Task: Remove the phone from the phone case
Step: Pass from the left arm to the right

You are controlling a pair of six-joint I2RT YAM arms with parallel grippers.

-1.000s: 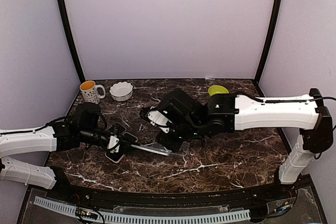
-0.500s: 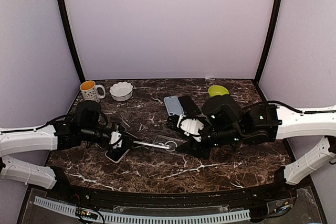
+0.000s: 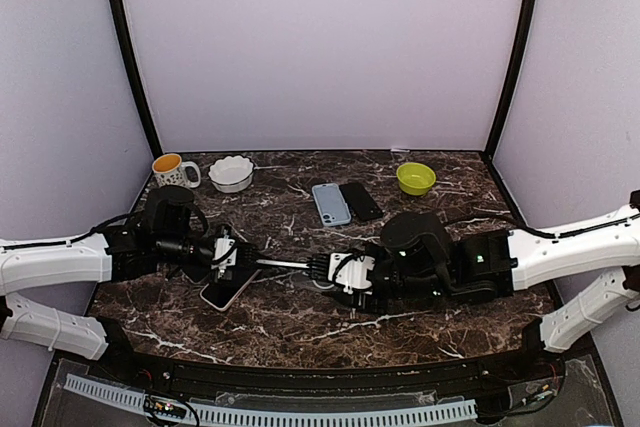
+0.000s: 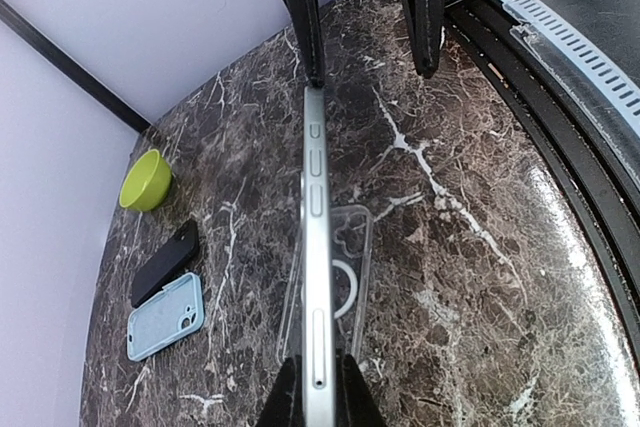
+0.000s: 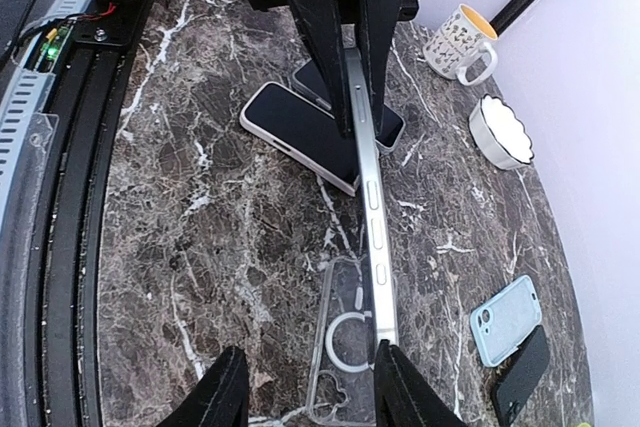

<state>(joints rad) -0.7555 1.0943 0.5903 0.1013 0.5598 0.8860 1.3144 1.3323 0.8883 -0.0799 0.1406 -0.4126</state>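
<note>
A silver phone [image 4: 317, 247] hangs edge-on well above the table, and my left gripper [image 4: 318, 395] is shut on its near end. Under it the clear phone case [image 4: 350, 267] lies flat on the marble, empty, with a white ring on its back. In the top view the phone [image 3: 285, 265] spans the gap between both grippers. My right gripper [image 5: 310, 389] faces the phone's free end with its fingers wide apart. That end of the phone [image 5: 372, 197] is by the tip of one of its fingers [image 5: 396, 387]. The case [image 5: 345, 352] lies well below those fingers.
A white phone with a dark screen [image 3: 225, 290] lies by my left gripper, another one half under it. A light blue case [image 3: 330, 203] and a black one [image 3: 360, 200] lie mid-table. A green bowl [image 3: 415, 177], a white bowl [image 3: 231, 173] and a mug [image 3: 172, 172] stand at the back.
My right arm has pulled back from the table's middle, uncovering the blue and black cases, and now faces the phone's free end. The left gripper keeps its hold.
</note>
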